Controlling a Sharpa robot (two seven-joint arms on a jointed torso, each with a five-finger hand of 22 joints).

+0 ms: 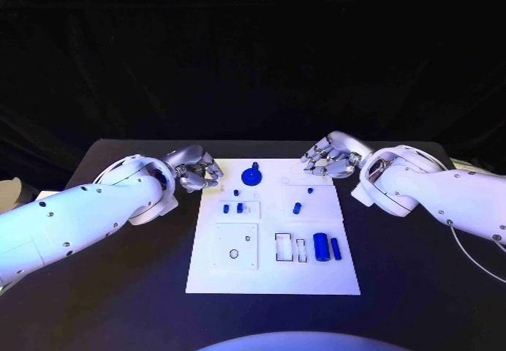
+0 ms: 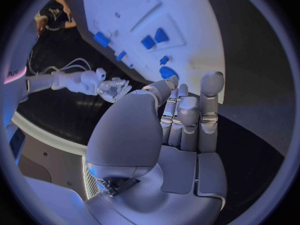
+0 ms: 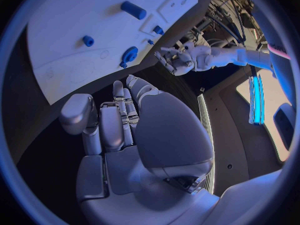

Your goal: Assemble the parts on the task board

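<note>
board (image 1: 274, 281): flat white matte plate, bench (image 1: 126, 307) centre | gear (image 1: 251, 176): blue toothed disc, 12 o'clock on board | two blue cylinders (image 1: 320, 247) at 4 o'clock, beside rectangular cutouts | left hand (image 1: 196, 172): silver, fingers curled, empty, 10 o'clock corner | right hand (image 1: 329, 159): same, 2 o'clock corner

A black table (image 1: 105, 292) is being shown lying under the left hand (image 1: 195, 174) and the right hand (image 1: 329, 159). A dark curtain (image 1: 253, 66) is being hung beyond both hands. A thin white cable (image 1: 477, 257) is being trailed well behind the right hand. A pale object (image 1: 13, 191) is being cut off well outside the left hand.
</note>
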